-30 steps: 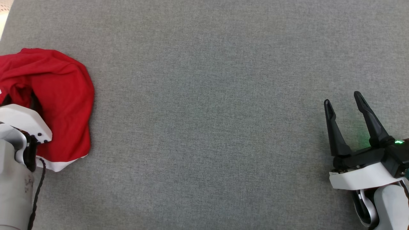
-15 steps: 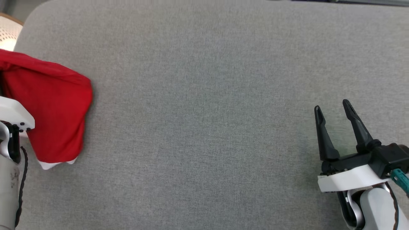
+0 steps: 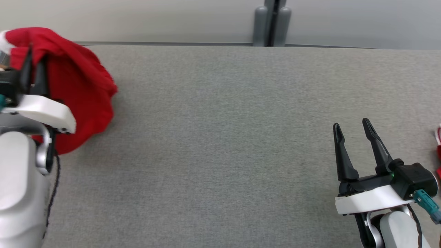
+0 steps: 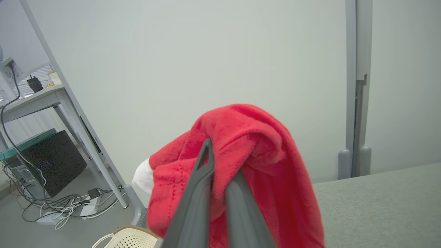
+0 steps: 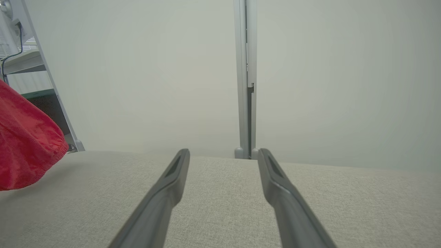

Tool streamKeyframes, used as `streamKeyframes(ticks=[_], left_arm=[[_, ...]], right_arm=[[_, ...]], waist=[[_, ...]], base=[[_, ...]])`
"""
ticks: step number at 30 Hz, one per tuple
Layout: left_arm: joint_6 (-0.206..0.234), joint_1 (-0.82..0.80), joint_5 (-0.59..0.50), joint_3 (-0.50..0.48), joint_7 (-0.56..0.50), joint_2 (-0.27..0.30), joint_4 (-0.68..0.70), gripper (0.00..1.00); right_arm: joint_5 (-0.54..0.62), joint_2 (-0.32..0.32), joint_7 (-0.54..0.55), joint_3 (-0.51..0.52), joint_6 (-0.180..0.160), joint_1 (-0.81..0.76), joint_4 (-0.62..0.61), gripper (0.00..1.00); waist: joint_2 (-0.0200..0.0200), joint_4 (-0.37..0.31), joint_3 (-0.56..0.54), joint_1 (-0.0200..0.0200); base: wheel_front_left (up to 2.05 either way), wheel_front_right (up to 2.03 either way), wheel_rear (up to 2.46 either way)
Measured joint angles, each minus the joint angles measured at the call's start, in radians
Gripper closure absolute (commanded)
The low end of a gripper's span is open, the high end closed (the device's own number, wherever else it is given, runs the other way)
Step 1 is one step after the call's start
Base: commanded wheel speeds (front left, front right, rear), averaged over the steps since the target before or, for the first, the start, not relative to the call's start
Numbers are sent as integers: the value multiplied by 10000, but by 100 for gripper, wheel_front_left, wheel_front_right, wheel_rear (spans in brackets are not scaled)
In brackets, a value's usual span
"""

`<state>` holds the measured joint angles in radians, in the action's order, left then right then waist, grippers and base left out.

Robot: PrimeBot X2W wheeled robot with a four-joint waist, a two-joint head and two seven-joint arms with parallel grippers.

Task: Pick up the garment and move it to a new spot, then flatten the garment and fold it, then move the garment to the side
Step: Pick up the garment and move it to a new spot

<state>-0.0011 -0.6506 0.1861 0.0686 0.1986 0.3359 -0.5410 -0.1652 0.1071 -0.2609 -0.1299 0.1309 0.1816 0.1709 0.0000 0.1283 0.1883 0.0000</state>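
The garment point(image 3: 81, 89) is red with a white trim and hangs bunched at the far left of the grey surface, lifted off it. My left gripper point(image 3: 34, 67) is shut on the garment, its fingers pinching a fold near the top. In the left wrist view the red cloth point(image 4: 255, 162) drapes over both closed fingers point(image 4: 201, 186), with the white trim point(image 4: 143, 177) at the left. My right gripper point(image 3: 351, 129) stands open at the lower right above the bare surface, holding nothing. The right wrist view shows its spread fingers point(image 5: 172, 179) and the garment's edge point(image 5: 27, 151) at the far left.
The grey padded surface point(image 3: 224, 137) stretches wide between the two arms. A grey wall with a vertical post point(image 3: 272, 22) runs behind its far edge. A cream perforated basket point(image 4: 120, 237) and a desk with cables point(image 4: 51, 193) stand off the left end. Something red and white point(image 3: 438, 151) lies at the right edge.
My left gripper has closed on the garment and raised it off the surface. The head camera has tilted up, so the wall now shows. The right gripper has stayed open.
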Motion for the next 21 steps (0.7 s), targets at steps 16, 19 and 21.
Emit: streamKeyframes(ticks=[16, 19, 21], left_arm=[[13, 1503, -1521, 3329, -1534, -1873, 2025, 100], [-10, 1429, -1636, 3967, -1524, -2468, 1751, 100], [25, 1220, -1639, 4316, -1436, -2661, 1565, 100]], right_arm=[[-109, -265, -2, 477, 0, -37, -316, 0], [-148, -284, -2, 585, 0, 46, -391, 0], [-178, -314, -2, 593, 0, 103, -401, 0]], waist=[[0, -1867, -101, 0], [0, -2210, 26, -1], [0, -2415, 136, -1]], base=[[0, 0, 0], [0, 0, 0], [0, 0, 0]])
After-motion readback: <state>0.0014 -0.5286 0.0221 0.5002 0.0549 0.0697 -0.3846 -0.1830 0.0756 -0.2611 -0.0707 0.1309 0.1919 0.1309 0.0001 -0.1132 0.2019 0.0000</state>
